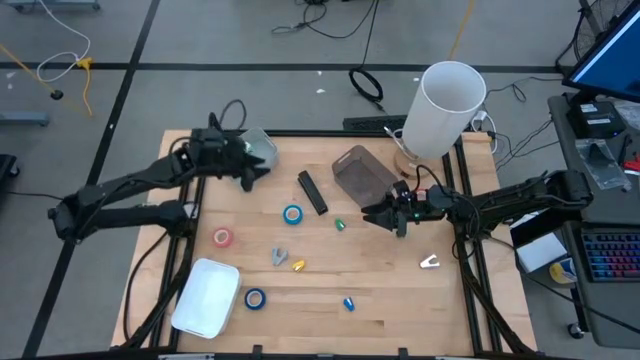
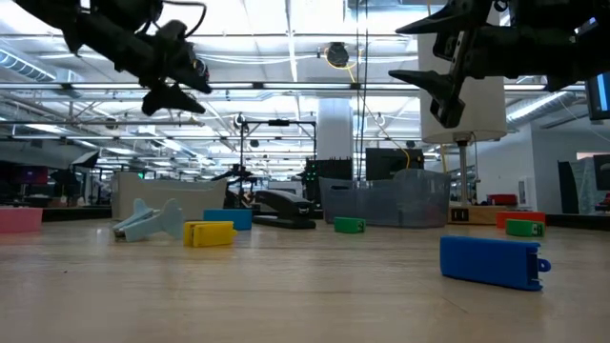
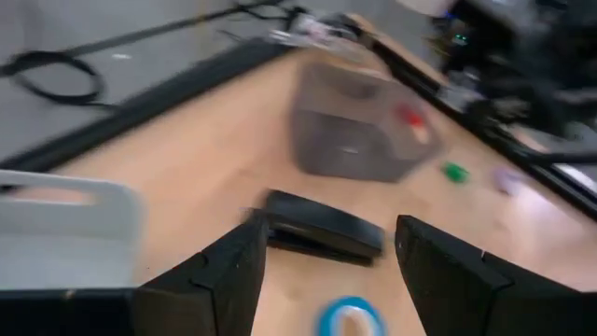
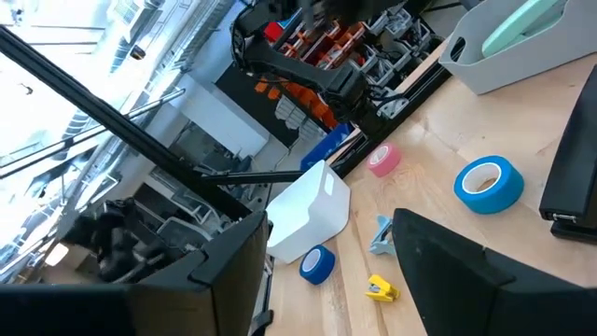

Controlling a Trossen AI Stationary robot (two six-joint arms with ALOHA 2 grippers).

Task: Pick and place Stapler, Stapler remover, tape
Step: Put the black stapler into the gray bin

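Diagonally across table: black stapler (image 1: 312,192).

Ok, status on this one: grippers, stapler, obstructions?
Left gripper open, empty. Right gripper open, empty. Black flat stapler untouched on table. Nothing blocking it.

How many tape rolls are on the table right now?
3. One blue tape roll lies beside the black stapler, one pink tape roll sits left of it, and another blue roll is beside the white bin. Others may be hidden.
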